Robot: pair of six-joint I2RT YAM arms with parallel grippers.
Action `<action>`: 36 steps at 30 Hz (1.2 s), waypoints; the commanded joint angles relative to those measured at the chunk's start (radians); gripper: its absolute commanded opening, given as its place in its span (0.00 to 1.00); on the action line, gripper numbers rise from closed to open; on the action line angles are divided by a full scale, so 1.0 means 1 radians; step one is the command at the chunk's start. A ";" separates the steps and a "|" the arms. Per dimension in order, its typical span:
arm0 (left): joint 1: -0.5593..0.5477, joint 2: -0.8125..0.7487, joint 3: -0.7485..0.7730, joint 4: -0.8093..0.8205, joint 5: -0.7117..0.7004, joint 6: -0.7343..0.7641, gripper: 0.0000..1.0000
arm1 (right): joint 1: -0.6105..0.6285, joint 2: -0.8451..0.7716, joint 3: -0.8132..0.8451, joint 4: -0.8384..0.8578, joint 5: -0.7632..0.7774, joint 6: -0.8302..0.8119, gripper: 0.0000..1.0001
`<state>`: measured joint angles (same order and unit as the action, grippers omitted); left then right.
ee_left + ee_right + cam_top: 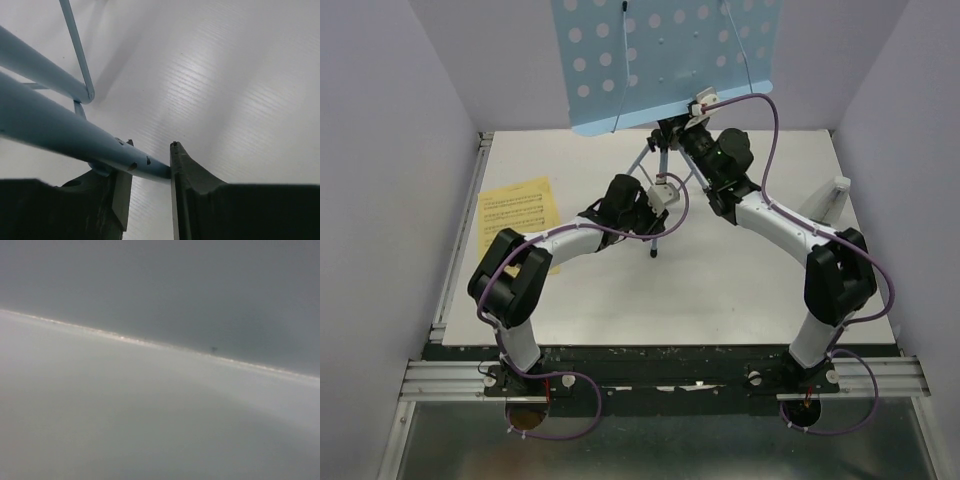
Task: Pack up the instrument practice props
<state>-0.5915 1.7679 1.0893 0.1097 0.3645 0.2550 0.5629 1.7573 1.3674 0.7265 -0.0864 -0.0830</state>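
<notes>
Your left hand [151, 146] sits half open astride a leg [45, 122] of the music stand [665, 60]; whether the right hand [682, 130] grips anything, you cannot tell. Closing off-centre could tip the stand.

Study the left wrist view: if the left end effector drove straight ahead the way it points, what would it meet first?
The music stand's light-blue leg, which crosses between the fingers of the left end effector. Behind it lies the white table. Depth is hard to judge.

Light-blue hole-punched music stand [670, 100], yellow dark-lined sheet-music pages [515, 215], white table [720, 290].
</notes>
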 commanded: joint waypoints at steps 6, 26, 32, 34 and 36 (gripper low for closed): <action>0.010 -0.154 0.063 -0.149 0.304 0.181 0.00 | 0.018 -0.061 -0.007 -0.022 -0.090 -0.227 0.00; 0.013 -0.512 0.081 -0.397 0.533 0.023 0.00 | 0.025 -0.028 0.492 -0.783 0.240 0.140 0.00; 0.015 -0.568 -0.104 -0.198 0.608 -0.236 0.00 | 0.025 -0.012 0.498 -0.907 0.246 0.170 0.00; 0.012 -0.574 -0.181 -0.055 0.625 -0.371 0.00 | 0.026 -0.007 0.493 -0.949 0.243 0.180 0.00; 0.012 -0.584 -0.270 0.097 0.619 -0.500 0.00 | 0.026 -0.004 0.475 -0.980 0.238 0.184 0.00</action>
<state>-0.5468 1.2610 0.9253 -0.2192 0.8322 -0.1333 0.6075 1.7519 1.8431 -0.2333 0.1242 0.1635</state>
